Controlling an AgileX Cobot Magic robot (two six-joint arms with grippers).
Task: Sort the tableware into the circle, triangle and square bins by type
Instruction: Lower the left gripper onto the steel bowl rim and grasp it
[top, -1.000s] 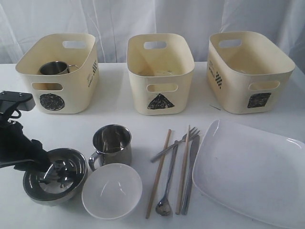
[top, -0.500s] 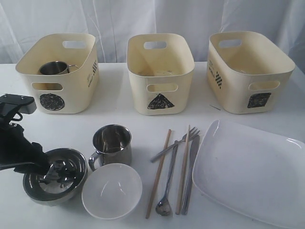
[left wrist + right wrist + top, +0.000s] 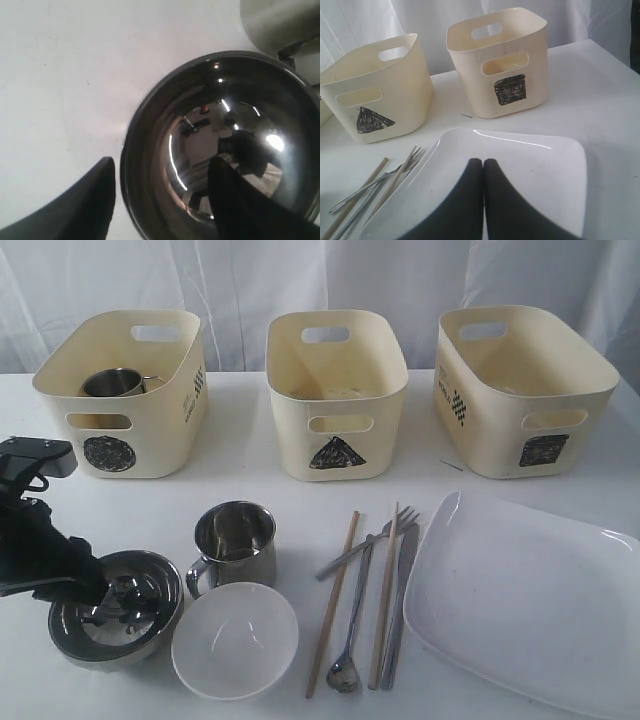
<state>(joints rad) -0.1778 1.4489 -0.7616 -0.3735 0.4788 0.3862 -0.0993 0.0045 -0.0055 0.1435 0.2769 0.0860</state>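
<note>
The white table [image 3: 250,455] is carrying everything. The large white square plate [image 3: 530,600] is lying at its 4 o'clock. The right gripper [image 3: 483,167] is hovering over that plate with its fingers pressed together, holding nothing.

Along the far edge, the circle bin [image 3: 150,435] is sitting at 10 o'clock with one steel mug [image 3: 113,383] inside. The triangle bin [image 3: 337,420] is sitting at 12 and the square bin [image 3: 500,420] at 2.

The steel bowl [image 3: 115,610] is resting at 8 o'clock. The left gripper [image 3: 161,165] is hovering above it with its fingers spread, one over the outside of the wall and one over the inside, not yet pinching. The white bowl [image 3: 235,640] is lying just beside it at its 4 o'clock, and the second mug [image 3: 237,545] is standing at its 2 o'clock.

The chopsticks [image 3: 333,600], knife [image 3: 400,610], spoon [image 3: 345,672] and fork [image 3: 405,518] are lying at 6 o'clock.

The risk is probably the polished, thin rim. A shallow pinch could be letting the bowl slide out or swing. A tilting lift could be knocking it into either neighbour.
</note>
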